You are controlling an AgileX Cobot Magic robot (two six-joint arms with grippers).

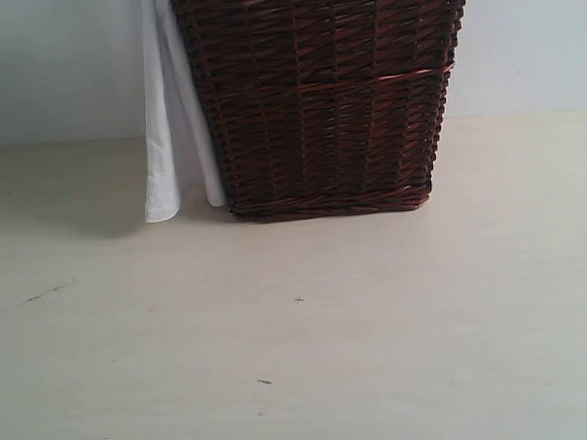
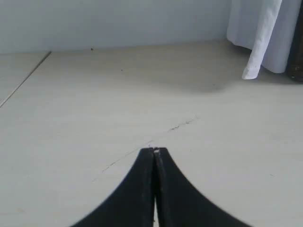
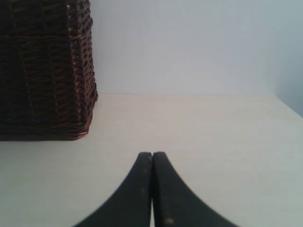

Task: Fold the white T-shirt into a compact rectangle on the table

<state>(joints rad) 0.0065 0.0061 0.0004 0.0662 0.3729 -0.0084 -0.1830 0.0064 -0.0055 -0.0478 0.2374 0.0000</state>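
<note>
The left hand [image 2: 154, 150] and the right hand [image 3: 152, 153] sit well above the worktop [image 1: 376, 324]. Both are shut tight and hold nothing. Farther back stands a basket [image 1: 322, 102]. The shirt [image 1: 160, 167] hangs down its left side to the worktop.

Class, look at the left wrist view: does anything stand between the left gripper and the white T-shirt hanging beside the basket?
Nothing visible does. Only bare table with a thin scuff mark lies between the shut left gripper and the white T-shirt, hanging beside the wicker basket.
</note>
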